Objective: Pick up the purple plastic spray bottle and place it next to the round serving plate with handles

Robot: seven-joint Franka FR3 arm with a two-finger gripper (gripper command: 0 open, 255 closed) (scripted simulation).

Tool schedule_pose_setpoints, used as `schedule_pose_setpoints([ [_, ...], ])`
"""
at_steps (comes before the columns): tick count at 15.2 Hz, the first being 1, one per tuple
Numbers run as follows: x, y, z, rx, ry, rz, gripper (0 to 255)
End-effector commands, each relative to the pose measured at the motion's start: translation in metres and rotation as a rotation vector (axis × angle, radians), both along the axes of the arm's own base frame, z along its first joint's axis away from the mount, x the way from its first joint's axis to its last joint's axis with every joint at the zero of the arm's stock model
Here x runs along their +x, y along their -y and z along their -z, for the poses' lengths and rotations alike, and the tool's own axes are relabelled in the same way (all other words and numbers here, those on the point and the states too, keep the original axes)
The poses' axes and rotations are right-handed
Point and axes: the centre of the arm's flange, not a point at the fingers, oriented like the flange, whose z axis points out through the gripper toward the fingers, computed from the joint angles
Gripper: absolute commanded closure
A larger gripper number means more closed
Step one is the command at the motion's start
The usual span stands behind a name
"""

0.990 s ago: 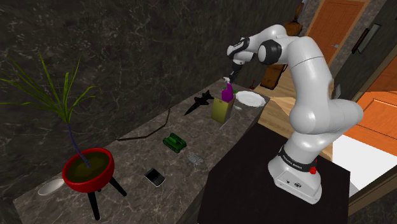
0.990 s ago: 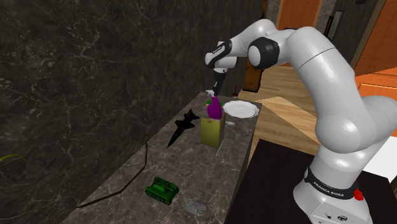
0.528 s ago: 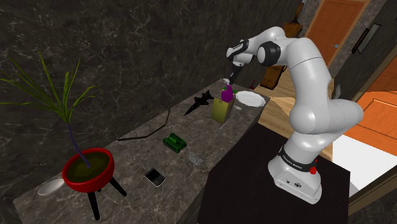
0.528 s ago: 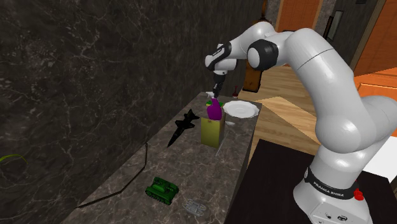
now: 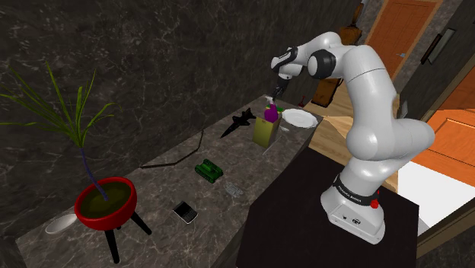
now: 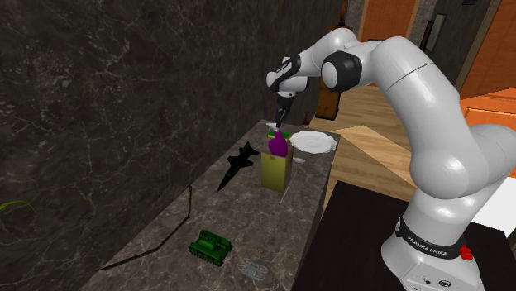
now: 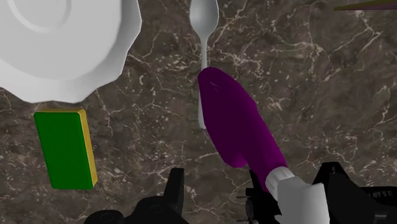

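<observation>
I am hovering my black gripper [image 7: 213,189] over a dark marbled counter [image 7: 331,83], looking down along its 2 fingers [image 7: 175,188]. The fingers are standing apart, with bare counter showing between them, and they are clasping nothing. The purple spray bottle [image 7: 238,121] is standing just beside 1 finger. Its white spray head [image 7: 299,198] is nearest me, and its base is crossing the handle of a white spoon [image 7: 204,25]. The white plate [image 7: 57,38], with its scalloped rim, is lying near the bottle, and a green and yellow box [image 7: 63,147] is sitting near both.

I am judging the bottle to be light, hollow plastic with a smooth, rounded body, so its wide belly is likely to slip or flex under a squeeze. The narrow neck just under the white head is looking like the stiffest, surest place to take hold. Being tall and slim, the bottle is likely to topple from any sideways nudge.
</observation>
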Motion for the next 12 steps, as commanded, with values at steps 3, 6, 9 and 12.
schedule_pose_setpoints([
  [3,-0.004,-0.001,-0.039,0.000,0.000,0.000,0],
  [6,-0.005,-0.001,-0.050,0.000,0.000,0.000,0],
  [9,-0.005,-0.001,-0.050,0.000,0.000,0.000,0],
  [12,-0.005,-0.001,-0.050,0.000,0.000,0.000,0],
])
